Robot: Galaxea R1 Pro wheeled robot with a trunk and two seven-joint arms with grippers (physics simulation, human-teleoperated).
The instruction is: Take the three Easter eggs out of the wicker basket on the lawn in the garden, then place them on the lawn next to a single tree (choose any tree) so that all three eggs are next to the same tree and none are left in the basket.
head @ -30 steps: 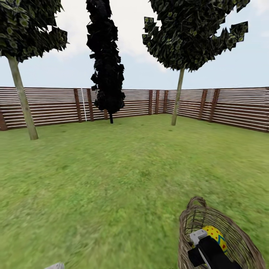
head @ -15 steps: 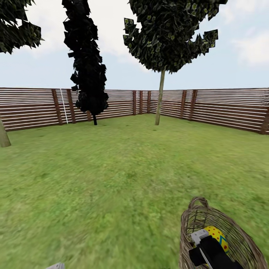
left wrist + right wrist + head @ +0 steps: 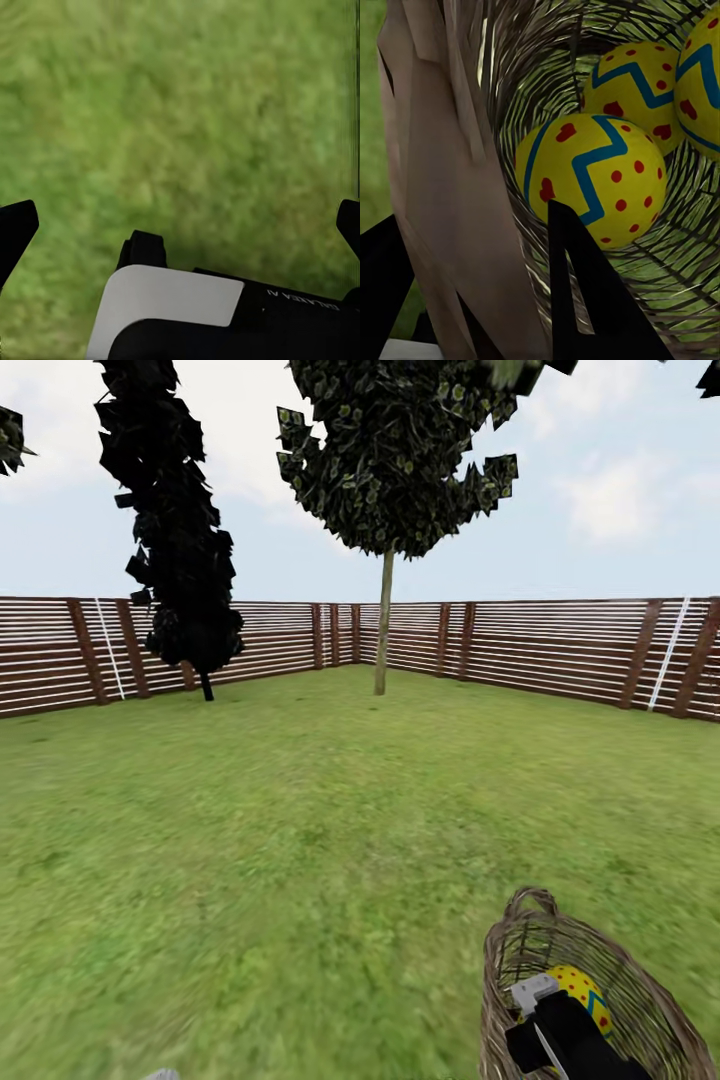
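- The wicker basket [image 3: 585, 990] sat at the lower right of the head view, off the grass, with the right gripper [image 3: 472, 300] at its rim.
- In the right wrist view the right jaws straddled the basket wall [image 3: 457, 187] — one dark finger [image 3: 592, 300] inside, the other [image 3: 382, 292] outside — holding the woven side between them.
- Three Easter eggs lay inside the basket: one [image 3: 596, 176] just beyond the inner finger, a second [image 3: 634, 86] behind it and touching it, a third [image 3: 701, 82] cut by the frame's right edge.
- In the head view one egg [image 3: 580, 990] showed above the gripper's black body.
- The left gripper [image 3: 180, 225] hung over bare lawn [image 3: 187, 112], jaws spread wide with nothing between them.
- The lawn [image 3: 300, 810] ran back to a slatted wooden fence [image 3: 560, 645].
- A thin-trunked round-crowned tree [image 3: 383, 620] stood at upper centre, a dark conifer [image 3: 180, 560] at upper left — both well apart from the basket.
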